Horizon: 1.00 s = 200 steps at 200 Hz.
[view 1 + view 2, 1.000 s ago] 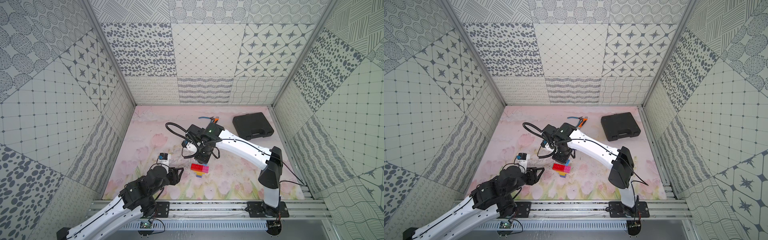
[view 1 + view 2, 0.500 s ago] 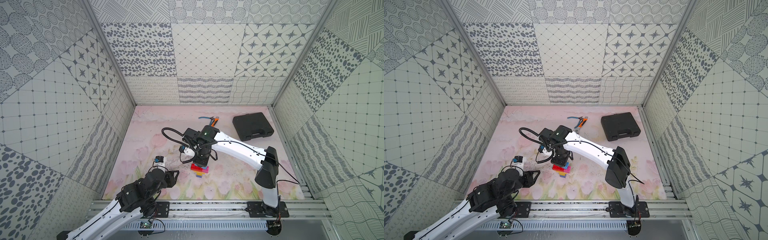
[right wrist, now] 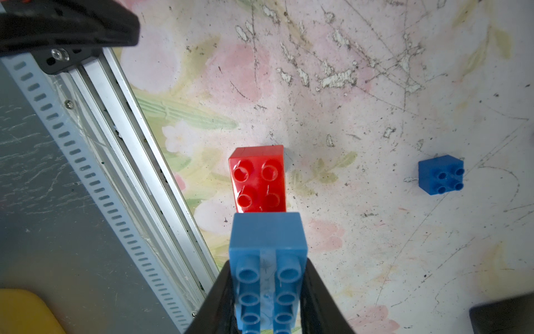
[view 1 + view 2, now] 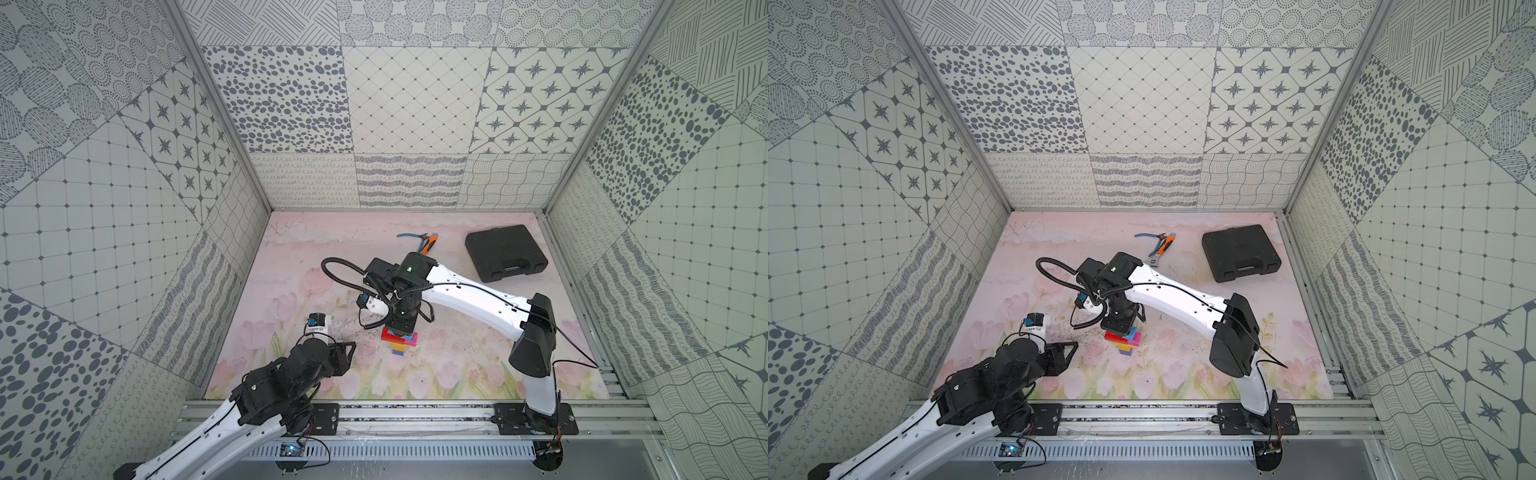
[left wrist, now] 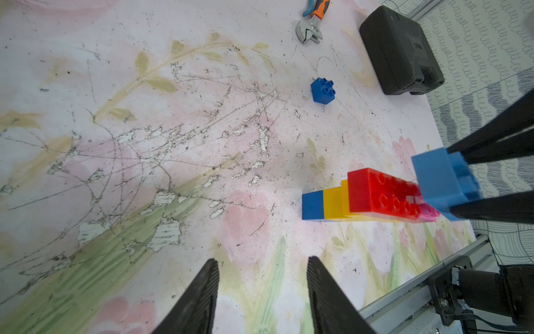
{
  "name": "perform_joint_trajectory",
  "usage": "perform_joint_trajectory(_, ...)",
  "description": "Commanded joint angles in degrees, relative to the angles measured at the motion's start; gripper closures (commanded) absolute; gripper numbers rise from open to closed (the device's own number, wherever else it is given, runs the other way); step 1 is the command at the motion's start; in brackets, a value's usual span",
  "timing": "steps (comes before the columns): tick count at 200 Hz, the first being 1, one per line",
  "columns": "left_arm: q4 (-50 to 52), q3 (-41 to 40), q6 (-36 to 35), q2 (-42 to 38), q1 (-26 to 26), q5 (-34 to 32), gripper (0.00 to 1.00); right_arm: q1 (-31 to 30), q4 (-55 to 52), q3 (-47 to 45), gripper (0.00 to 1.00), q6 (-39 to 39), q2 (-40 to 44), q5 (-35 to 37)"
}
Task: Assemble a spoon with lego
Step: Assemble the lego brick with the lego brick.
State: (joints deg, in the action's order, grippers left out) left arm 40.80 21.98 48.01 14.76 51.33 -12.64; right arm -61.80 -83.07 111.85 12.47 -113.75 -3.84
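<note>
1. Your right gripper is pinching a light blue brick, an oblong one, with a finger on each long side.
2. That brick hangs over the wide end of the spoon, above its red and pink parts. You cannot tell from these views whether it is touching the studs.
3. The spoon stands upright on the counter, near the front edge and about the middle. From the narrow end it runs blue, then yellow, with a red brick on top and pink beside it. Four red studs show beyond the held brick in the right wrist view.
4. Your left gripper is spread and holds nothing. It hovers over bare counter, well apart from the spoon.
5. A blue square brick sits loose, studs up, farther back.
6. By the back wall lie a black case, an orange-handled wrench and blue-handled pliers, the two tools just beside each other.
</note>
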Motion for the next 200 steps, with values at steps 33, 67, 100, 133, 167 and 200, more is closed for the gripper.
perform_joint_trajectory(33, 2.2, 0.4, 0.1, -1.0, 0.1, -1.4, 0.49, -0.3, -0.7, 0.0, 0.90, 1.1, -1.8, 0.0)
perform_joint_trajectory(67, 2.5, 0.3, 0.1, -1.4, 0.0, -1.5, 0.49, -0.3, -0.6, 0.2, 0.90, 1.4, -2.3, 0.4)
perform_joint_trajectory(100, 2.6, 0.3, 0.0, -1.5, 0.0, -1.6, 0.49, -0.4, -0.5, 0.5, 0.89, 1.9, -2.6, -0.1)
perform_joint_trajectory(133, 2.9, 0.3, -0.1, -1.8, 0.1, -1.7, 0.49, -0.3, -0.5, 0.3, 0.88, 2.4, -2.7, -0.1)
perform_joint_trajectory(167, 3.0, 0.2, 0.0, -1.9, 0.0, -1.8, 0.49, -0.5, -0.4, 0.3, 0.88, 3.3, -3.1, -0.1)
perform_joint_trajectory(200, 3.1, 0.1, 0.0, -1.9, 0.0, -1.7, 0.49, -0.4, -0.3, 0.4, 0.89, 4.4, -3.3, -0.5)
